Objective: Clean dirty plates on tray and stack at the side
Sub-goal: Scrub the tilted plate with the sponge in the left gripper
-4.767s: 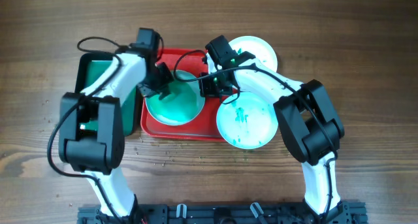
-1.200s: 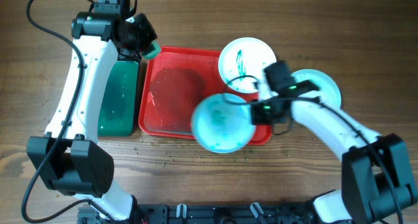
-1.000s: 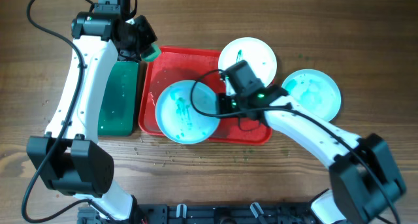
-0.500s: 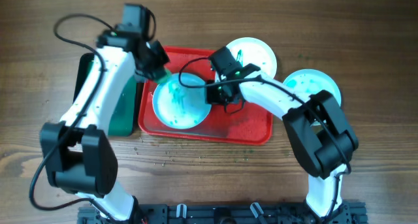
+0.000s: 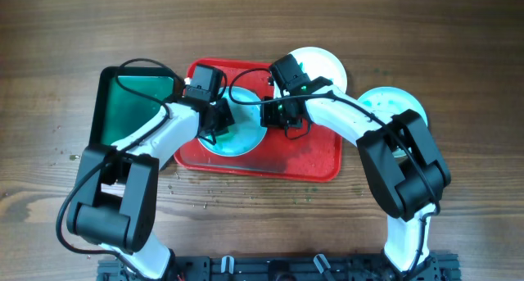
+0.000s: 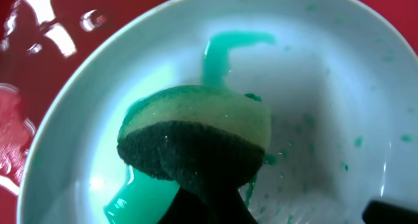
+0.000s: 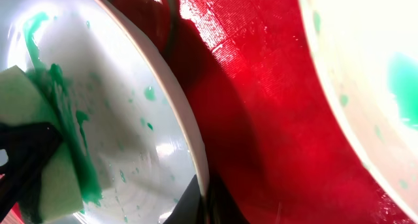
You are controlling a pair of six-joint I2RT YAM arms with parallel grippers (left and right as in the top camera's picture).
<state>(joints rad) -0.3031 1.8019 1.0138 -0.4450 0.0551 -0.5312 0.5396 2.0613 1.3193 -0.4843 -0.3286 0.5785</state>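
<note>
Right wrist view: right end effector [image 7: 208,201] pinches the plate [image 7: 124,106] at its rim; it looks wet, stiff, probably slippery. Left end effector [image 6: 209,208] clamps the sponge [image 6: 196,129].

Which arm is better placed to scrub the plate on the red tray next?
Left. The left claw holds the sponge against that plate; the right claw is pinching the plate's rim.

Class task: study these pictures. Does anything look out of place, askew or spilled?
One dirty plate lies across the red tray's far right corner, hanging over the rim instead of flat inside. Dark specks are scattered on the table in front of the tray. Green liquid streaks the plate under the sponge.
</note>
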